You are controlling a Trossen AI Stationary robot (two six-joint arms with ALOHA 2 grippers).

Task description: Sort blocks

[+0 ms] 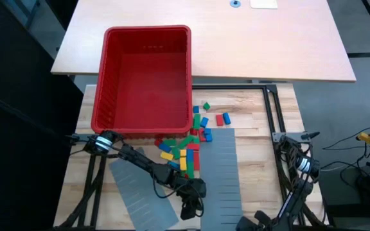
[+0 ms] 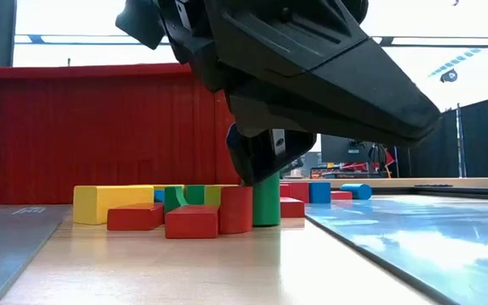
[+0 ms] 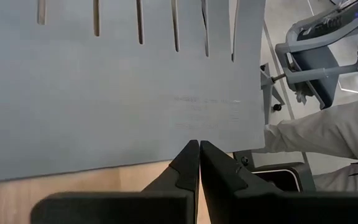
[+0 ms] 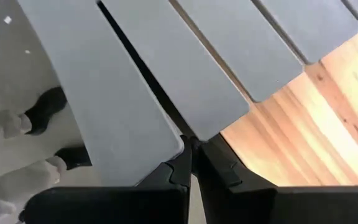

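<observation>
Several small red, green, blue and yellow blocks (image 1: pixel 191 144) lie loose on the wood table, just near of the red bin (image 1: pixel 145 77). In the low view they show as a yellow block (image 2: pixel 113 203), red blocks (image 2: pixel 191 222) and an upright green one (image 2: pixel 266 199). My left gripper (image 1: pixel 194 200) is shut over the near part of a grey slotted panel (image 3: pixel 104 93), near of the blocks. My right gripper (image 4: pixel 191 149) is shut at the table's near edge, at the slotted end of a grey panel (image 4: pixel 135 93). My left gripper has its shut fingertips (image 3: pixel 191 152) at the panel's plain edge (image 3: pixel 166 158), with nothing between them; I cannot tell whether they touch it. My right gripper has its shut fingertips (image 4: pixel 185 158) against the end of a panel slat (image 4: pixel 166 140); whether they touch it does not show.
Two grey slotted panels (image 1: pixel 140 192) (image 1: pixel 220 173) lie flat on the near half of the table. The red bin stands at the far left. A dark frame bar (image 1: pixel 272 109) runs along the right side. A person in white (image 3: pixel 328 130) is beyond the table's near edge.
</observation>
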